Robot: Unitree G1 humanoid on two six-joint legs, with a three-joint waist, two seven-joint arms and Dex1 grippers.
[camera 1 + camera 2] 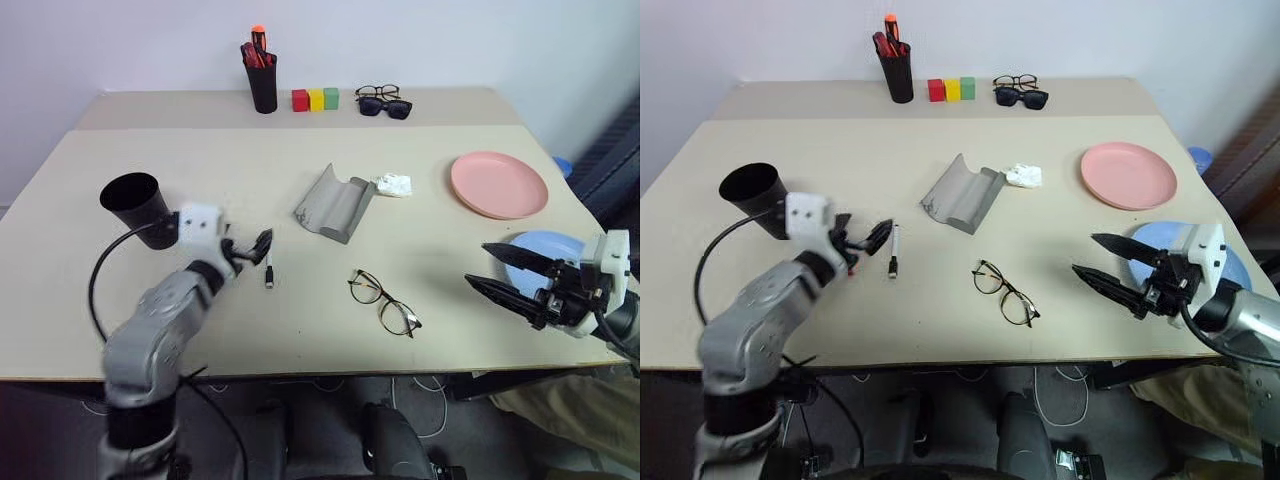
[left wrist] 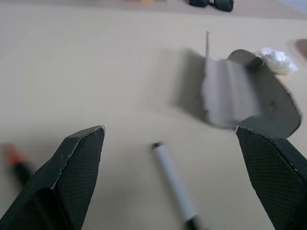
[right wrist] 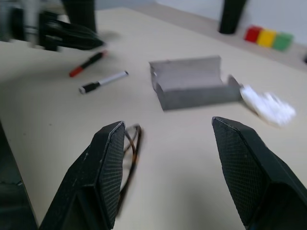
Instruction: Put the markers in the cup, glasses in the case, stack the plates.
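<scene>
- While our left gripper point(image 1: 862, 238) hangs over the bench point(image 1: 120, 300) with jaws spread wide and empty, the white marker point(image 1: 893, 249) lies just ahead of them, its long axis running toward us, black cap at the near end; the left arm is far nearer to it.
- We see the red marker point(image 3: 87, 63) close beside the white one, on its cup side, partly under the left gripper.
- Our cup point(image 1: 138, 206) stands upright just outside the left gripper, a short carry, we judge.
- Our right gripper point(image 1: 507, 272) hovers near the blue plate point(image 1: 545, 250), jaws partly open, holding nothing; the pink plate point(image 1: 499, 184) lies farther back.
- The open case point(image 1: 335, 203) sits mid-bench, a white crumpled wad point(image 1: 394, 185) beside it; the glasses point(image 1: 383, 301) lie nearer, between both arms.
- Nothing blocks the marker; the pen holder point(image 1: 263, 82), coloured blocks point(image 1: 315, 99) and sunglasses point(image 1: 385, 107) stand well apart at the back.
</scene>
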